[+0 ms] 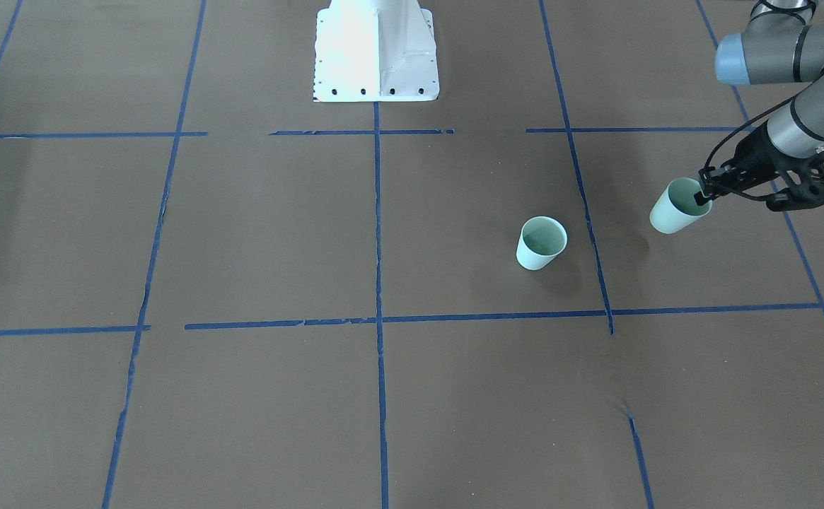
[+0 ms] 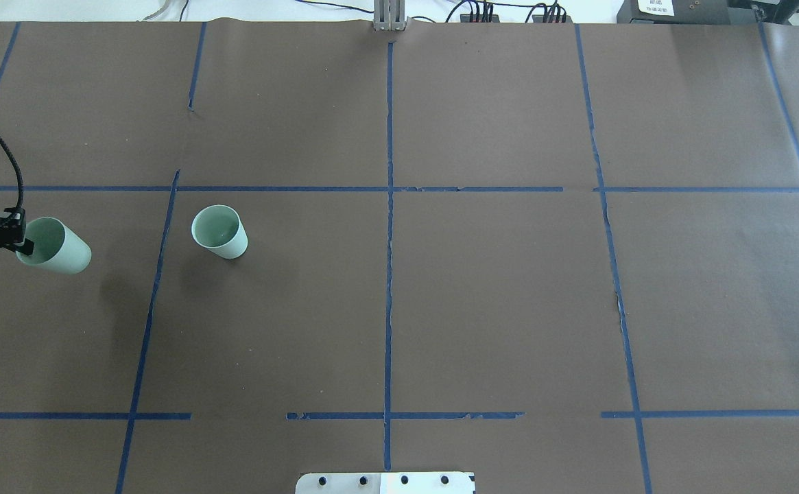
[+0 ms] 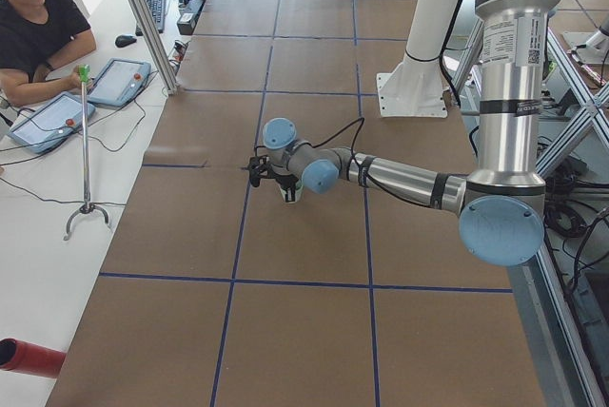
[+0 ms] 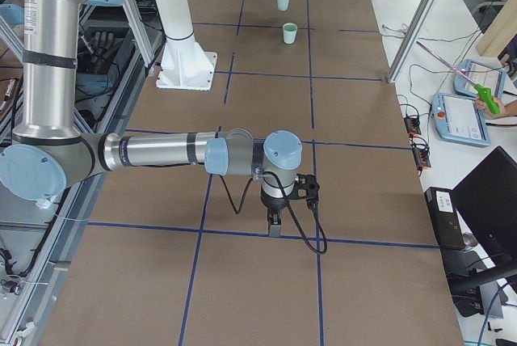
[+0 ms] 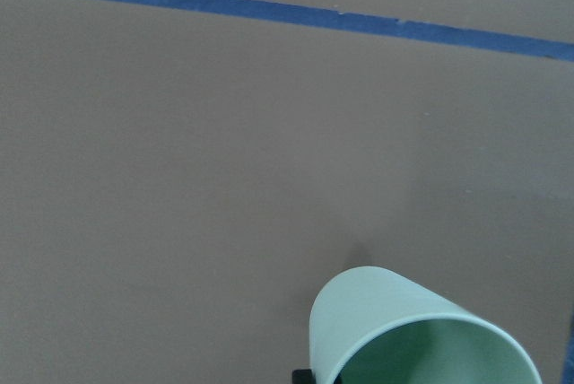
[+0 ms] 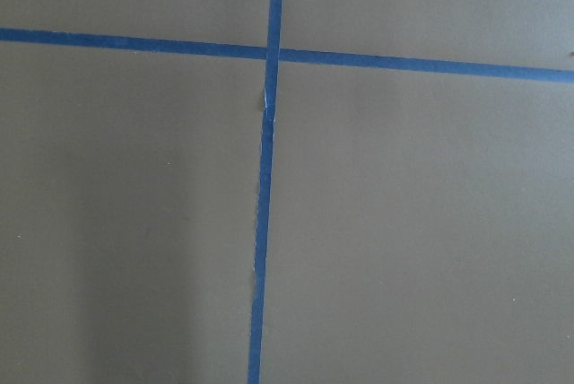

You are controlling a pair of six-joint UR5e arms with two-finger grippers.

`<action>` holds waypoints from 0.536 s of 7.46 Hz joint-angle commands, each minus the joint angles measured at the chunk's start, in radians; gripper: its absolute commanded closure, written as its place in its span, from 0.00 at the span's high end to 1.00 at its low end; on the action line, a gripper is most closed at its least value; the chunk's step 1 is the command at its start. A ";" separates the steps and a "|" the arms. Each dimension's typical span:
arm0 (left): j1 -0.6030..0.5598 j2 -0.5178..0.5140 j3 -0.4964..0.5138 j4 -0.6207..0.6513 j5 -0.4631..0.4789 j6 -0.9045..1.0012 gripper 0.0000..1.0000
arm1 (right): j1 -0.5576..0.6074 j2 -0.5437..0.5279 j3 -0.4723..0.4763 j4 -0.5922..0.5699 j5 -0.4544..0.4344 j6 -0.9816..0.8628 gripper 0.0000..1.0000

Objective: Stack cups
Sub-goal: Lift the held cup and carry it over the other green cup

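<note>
Two pale mint-green cups are in view. One cup (image 1: 540,244) stands upright on the brown table, also in the overhead view (image 2: 221,233) and far off in the exterior right view (image 4: 290,33). My left gripper (image 1: 703,192) is shut on the rim of the other cup (image 1: 672,212), one finger inside it, holding it upright above the table. In the overhead view this gripper (image 2: 22,243) holds that cup (image 2: 63,252) left of the standing one. The left wrist view shows the held cup (image 5: 386,312). My right gripper (image 4: 275,223) points down near a tape line; I cannot tell whether it is open.
The table is covered in brown paper with blue tape lines (image 2: 389,274). The robot's white base (image 1: 376,56) stands at the table's near edge. A person (image 3: 38,27) sits with tablets beyond the table's far side.
</note>
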 commanded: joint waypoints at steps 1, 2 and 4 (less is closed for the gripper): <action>-0.012 -0.155 -0.064 0.182 -0.005 -0.135 0.00 | 0.000 0.000 0.000 0.000 0.000 0.000 1.00; -0.012 -0.224 -0.076 0.190 -0.005 -0.290 0.00 | 0.000 0.000 0.000 0.000 -0.001 0.000 1.00; 0.035 -0.298 -0.076 0.200 0.004 -0.488 0.00 | 0.000 0.000 0.000 0.000 0.000 0.000 1.00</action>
